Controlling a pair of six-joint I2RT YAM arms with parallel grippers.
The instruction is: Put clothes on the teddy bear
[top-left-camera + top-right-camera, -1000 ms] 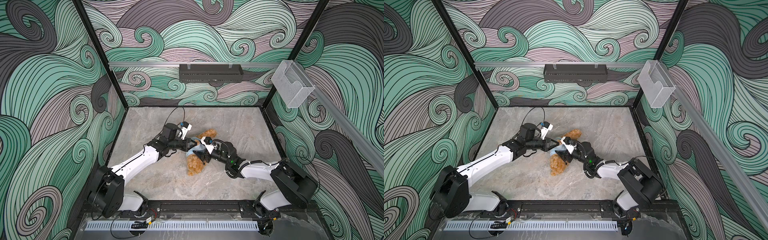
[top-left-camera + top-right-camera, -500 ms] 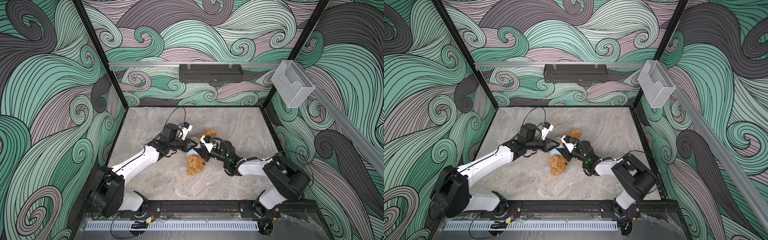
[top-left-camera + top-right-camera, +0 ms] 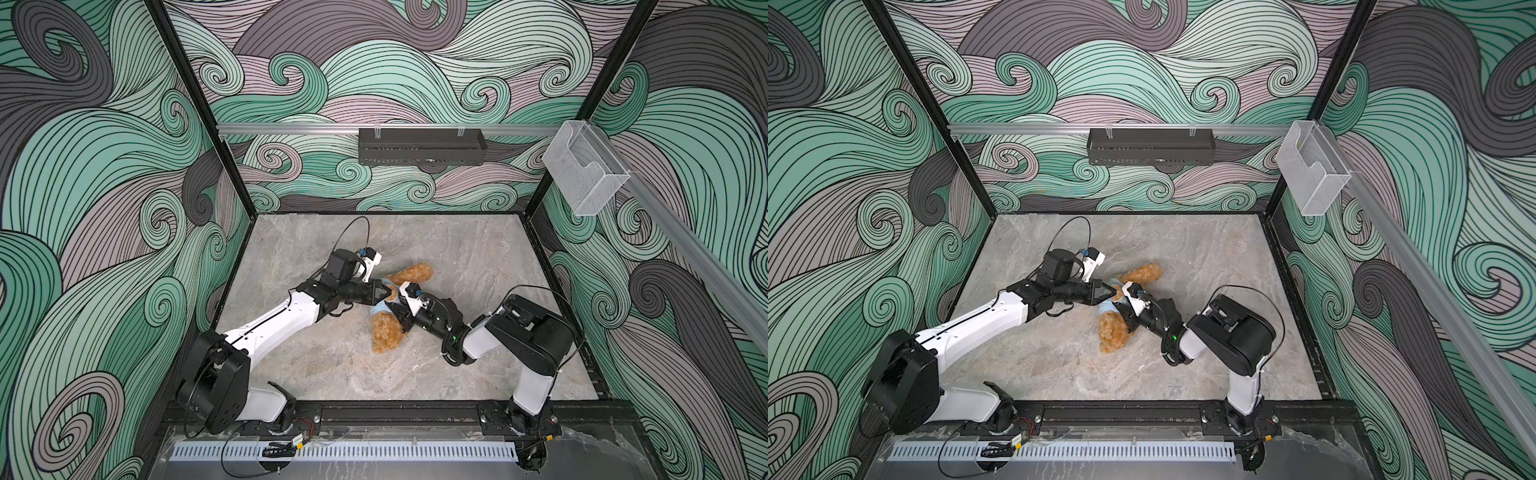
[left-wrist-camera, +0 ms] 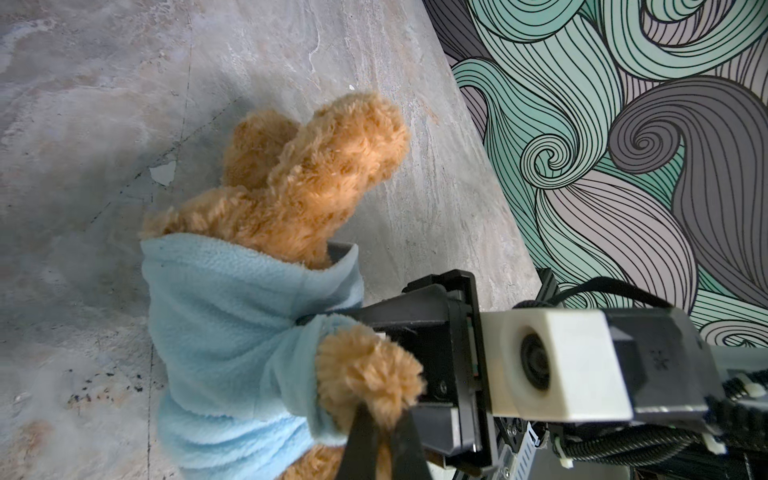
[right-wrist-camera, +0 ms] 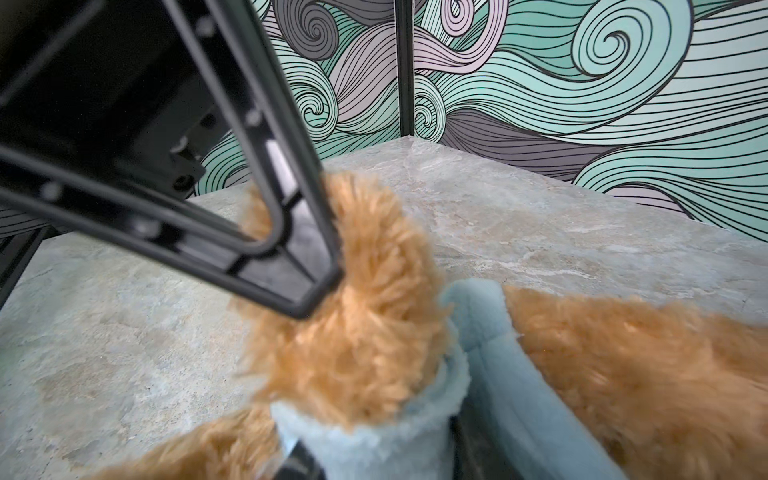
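The teddy bear lies in the middle of the table in both top views, golden-brown, with a light blue shirt on its body and its legs bare. One paw sticks out of a sleeve. My left gripper comes in from the left and is shut on the fur of that paw. My right gripper reaches in from the right, its fingers part open at the sleeve around the arm. In a top view both grippers meet over the bear's chest; its face is hidden.
A black tray hangs on the back wall rail and a white wire-mesh holder on the right wall. Patterned walls enclose the grey stone table. A black cable loops above the left wrist.
My right gripper has narrowed at the sleeve, and the right arm's elbow has swung in toward the bear. The left gripper and the bear stayed put.
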